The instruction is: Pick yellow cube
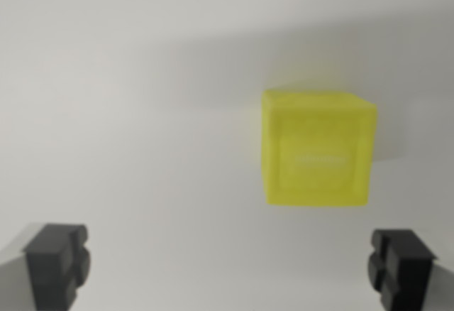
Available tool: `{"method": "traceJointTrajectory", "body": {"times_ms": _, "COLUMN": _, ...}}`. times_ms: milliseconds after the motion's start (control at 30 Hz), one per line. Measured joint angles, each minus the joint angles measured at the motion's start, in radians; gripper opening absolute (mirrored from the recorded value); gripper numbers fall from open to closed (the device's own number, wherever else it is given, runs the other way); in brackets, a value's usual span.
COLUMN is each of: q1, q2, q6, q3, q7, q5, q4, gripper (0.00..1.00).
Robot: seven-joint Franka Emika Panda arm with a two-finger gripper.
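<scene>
Gripper [230,268] above the yellow cube [317,153], wrist view blurred.
I see both fingers spread wide, nothing held; cube lies on the white surface [128,112], right of centre, clear of the fingers.

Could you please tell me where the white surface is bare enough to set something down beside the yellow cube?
The widest bare stretch is the wrist view's left, from the yellow cube across to the picture's edge. The strip between the cube and the open fingers below is also bare. The wrist view's right of the cube is narrow and shadowed. The gripper holds nothing.
</scene>
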Motion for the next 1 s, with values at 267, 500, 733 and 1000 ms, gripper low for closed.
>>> {"method": "traceJointTrajectory", "body": {"times_ms": 267, "q1": -0.013, "q2": 0.029, "q6": 0.023, "q3": 0.0, "q7": -0.01, "q5": -0.002, "q4": 0.005, "gripper": 1.0}}
{"method": "traceJointTrajectory", "body": {"times_ms": 500, "q1": -0.025, "q2": 0.056, "q6": 0.042, "q3": 0.0, "q7": -0.018, "q5": -0.003, "q4": 0.011, "gripper": 1.0}}
{"method": "traceJointTrajectory", "body": {"times_ms": 733, "q1": -0.036, "q2": 0.083, "q6": 0.06, "q3": 0.0, "q7": -0.027, "q5": -0.005, "q4": 0.018, "gripper": 1.0}}
{"method": "traceJointTrajectory", "body": {"times_ms": 1000, "q1": -0.049, "q2": 0.112, "q6": 0.079, "q3": 0.0, "q7": -0.036, "q5": -0.007, "q4": 0.027, "gripper": 1.0}}
